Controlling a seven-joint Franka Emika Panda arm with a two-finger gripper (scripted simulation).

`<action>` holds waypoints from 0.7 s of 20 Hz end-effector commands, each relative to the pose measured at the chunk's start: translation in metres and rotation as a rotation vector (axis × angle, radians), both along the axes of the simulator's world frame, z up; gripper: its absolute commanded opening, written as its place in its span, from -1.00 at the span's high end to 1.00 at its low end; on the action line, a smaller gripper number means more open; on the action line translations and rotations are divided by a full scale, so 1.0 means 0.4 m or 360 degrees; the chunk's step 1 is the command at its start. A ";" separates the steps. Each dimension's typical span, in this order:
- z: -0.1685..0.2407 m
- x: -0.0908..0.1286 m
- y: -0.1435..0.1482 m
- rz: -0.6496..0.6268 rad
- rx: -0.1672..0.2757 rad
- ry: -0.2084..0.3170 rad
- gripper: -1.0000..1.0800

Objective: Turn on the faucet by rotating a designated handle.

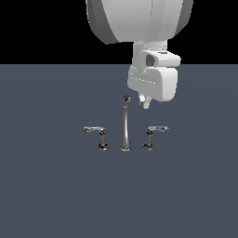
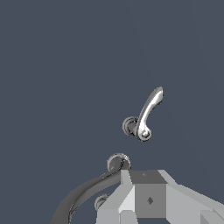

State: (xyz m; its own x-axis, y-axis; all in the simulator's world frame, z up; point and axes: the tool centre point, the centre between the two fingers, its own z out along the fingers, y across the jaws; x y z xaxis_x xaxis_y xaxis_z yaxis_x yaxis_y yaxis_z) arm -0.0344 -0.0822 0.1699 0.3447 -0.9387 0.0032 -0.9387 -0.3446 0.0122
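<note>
- Both views are evenly lit, flat simulator renders, moderately dim, with no visible light source.
- The grey-blue floor carries no cast shadows and no glare.
- The chrome faucet shows small bright highlights; the handle gleams white along its lever.
- Edges look slightly jagged and soft, low in resolution.
- No lens distortion or focus blur shows.
- In the exterior view, the background above the floor is pure black.

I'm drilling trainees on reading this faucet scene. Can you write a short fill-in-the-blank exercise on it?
1. The faucet has ___ lever handles.
2. The tall spout stands ___ them.
3. In the exterior view, the gripper hangs ___ the handle, not touching it.
4. That handle's lever points to the exterior view's ___.

Missing words: two; between; above; right
</note>
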 end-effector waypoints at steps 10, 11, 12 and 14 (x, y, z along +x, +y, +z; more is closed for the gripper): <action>-0.169 0.064 -0.132 -0.0442 0.0002 -0.0014 1.00; -0.178 0.067 -0.140 -0.0468 0.0003 -0.0015 1.00; -0.187 0.069 -0.148 -0.0491 0.0004 -0.0016 1.00; -0.201 0.073 -0.160 -0.0528 0.0005 -0.0017 1.00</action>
